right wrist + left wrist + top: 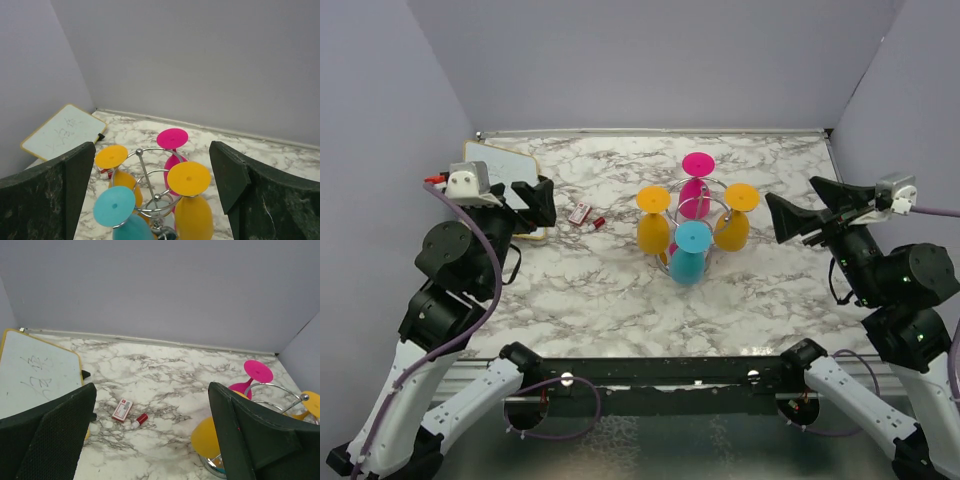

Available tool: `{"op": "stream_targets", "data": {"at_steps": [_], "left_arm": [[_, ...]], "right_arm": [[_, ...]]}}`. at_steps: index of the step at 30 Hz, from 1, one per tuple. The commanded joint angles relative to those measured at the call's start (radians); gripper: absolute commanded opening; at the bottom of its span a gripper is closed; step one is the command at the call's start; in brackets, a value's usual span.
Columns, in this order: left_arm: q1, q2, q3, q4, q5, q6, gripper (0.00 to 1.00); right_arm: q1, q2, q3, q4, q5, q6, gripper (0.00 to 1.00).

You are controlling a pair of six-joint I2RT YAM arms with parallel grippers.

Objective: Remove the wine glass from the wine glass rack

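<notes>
Chrome wire of the rack point(143, 170) shows only in part. In the top view the four upside-down glasses hanging from its rings cover most of it, base included. In the right wrist view the bottom frame edge cuts off its foot and the glass bowls. It stands on the marbled surface point(570, 290) a little right of centre in the top view. It carries a pink glass point(696, 180) at the back, a teal glass point(689, 255) at the front and two orange glasses point(653, 225) at the sides. In the left wrist view the finger point(250, 435) at the right of the frame hides most of the rack, and the teal glass is a mere sliver at the bottom edge.

The left pincer point(538, 203) hangs at the left of the top view, overlapping a corner of a whiteboard point(500, 165), well apart from the rack. The right pincer point(778, 218) points at the rack from the right, near one orange glass without touching it. Both are spread wide and grip nothing.

The left wrist view and the top view show clearly a small red-and-white box point(122, 409) with a red-capped piece point(139, 419) just beside it. The scribbles on the whiteboard are unreadable.
</notes>
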Motion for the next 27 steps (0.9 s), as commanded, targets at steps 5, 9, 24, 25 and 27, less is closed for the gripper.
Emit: {"op": "stream_targets", "data": {"at_steps": [5, 9, 24, 25, 27], "left_arm": [[-0.001, -0.006, -0.130, 0.137, 0.109, -0.014, 0.98], [-0.001, 0.006, -0.168, 0.174, 0.150, -0.020, 0.99], [-0.002, 0.104, -0.188, 0.199, 0.377, -0.109, 0.99], [-0.002, 0.113, -0.191, 0.200, 0.393, -0.118, 0.99], [-0.002, 0.137, -0.189, 0.193, 0.428, -0.138, 0.99]], "right_arm": [[0.076, 0.070, 0.010, -0.104, 0.163, 0.088, 0.99], [0.103, 0.099, 0.006, -0.129, 0.190, 0.082, 0.99], [0.138, 0.173, 0.000, -0.230, 0.080, 0.210, 0.99], [0.138, 0.177, -0.003, -0.233, 0.066, 0.222, 0.99], [0.139, 0.185, -0.006, -0.239, 0.045, 0.235, 1.00]]}}
